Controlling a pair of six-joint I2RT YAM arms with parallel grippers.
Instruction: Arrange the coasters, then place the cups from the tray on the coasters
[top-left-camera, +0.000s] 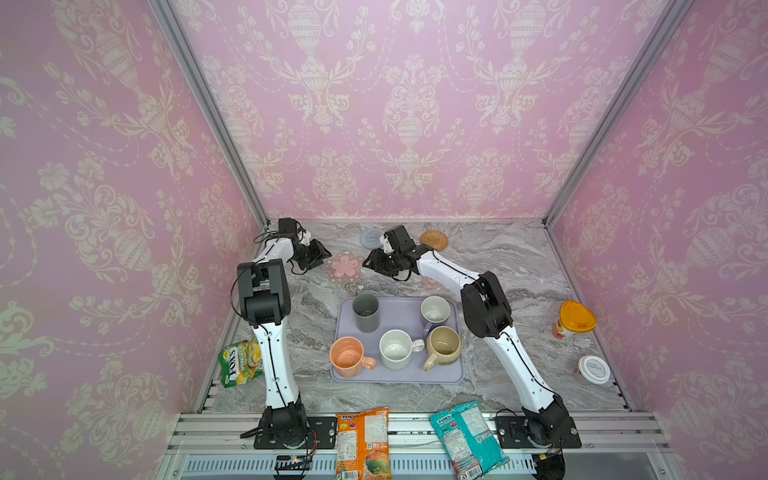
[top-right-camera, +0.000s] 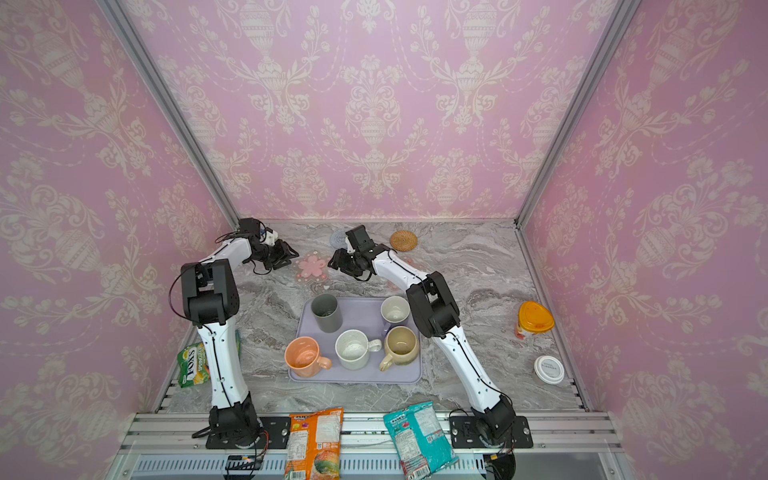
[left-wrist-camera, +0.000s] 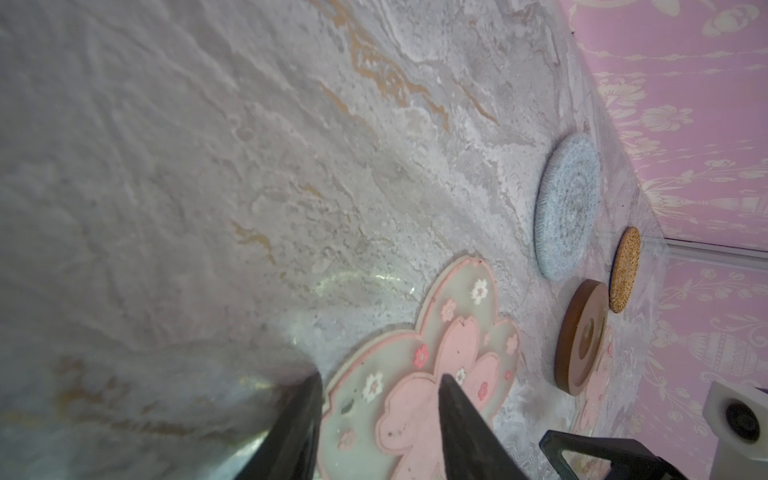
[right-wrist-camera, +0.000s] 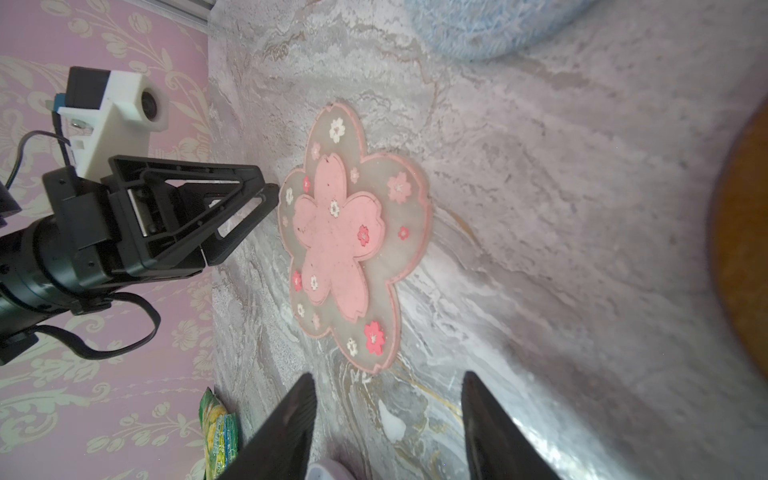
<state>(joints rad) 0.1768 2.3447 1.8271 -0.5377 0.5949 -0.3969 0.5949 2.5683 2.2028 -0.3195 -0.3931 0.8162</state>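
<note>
Between the claws lies the pink flower coaster (top-left-camera: 345, 266). Its edge is right at the left gripper (top-left-camera: 326, 254), jaws apart; the right gripper (top-left-camera: 369, 263), apart and empty, sits farther.

Cups (top-left-camera: 397, 349) on tray (top-left-camera: 395, 377) — coasters (top-left-camera: 345, 266) behind tray, on table (top-left-camera: 519, 266).

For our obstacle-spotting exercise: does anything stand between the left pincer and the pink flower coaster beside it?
Nothing visible does. The left pincer, jaws apart, is right at the edge of the pink flower coaster, which lies flat on the marble table.
</note>
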